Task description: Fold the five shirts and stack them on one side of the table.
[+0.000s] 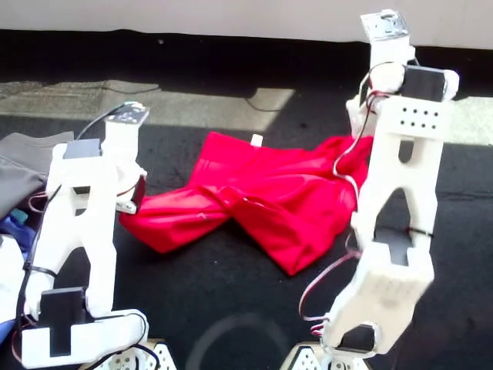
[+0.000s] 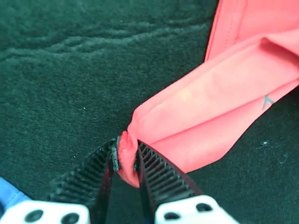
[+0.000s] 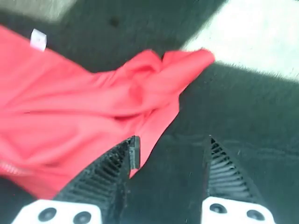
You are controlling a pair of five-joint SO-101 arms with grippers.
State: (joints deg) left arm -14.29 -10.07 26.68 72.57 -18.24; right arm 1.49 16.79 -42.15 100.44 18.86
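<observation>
A red shirt (image 1: 262,196) lies crumpled across the middle of the dark table. My left gripper (image 2: 126,161) is shut on the tip of the shirt's left corner (image 2: 196,121), pinching a small fold of red cloth between its ribbed fingers (image 2: 159,172). In the high view that arm stands at the left, its gripper (image 1: 131,202) at the shirt's left end. My right gripper (image 3: 170,154) is open well above the table, next to the shirt's right edge (image 3: 117,102), with only dark cloth between its fingertips. The right arm (image 1: 400,185) rises at the shirt's right side.
A pile of other shirts, grey (image 1: 23,166), blue (image 1: 17,227) and white, sits at the table's left edge behind the left arm. A blue scrap (image 2: 9,198) shows near the left gripper. A sunlit strip (image 1: 192,104) crosses the far side of the table.
</observation>
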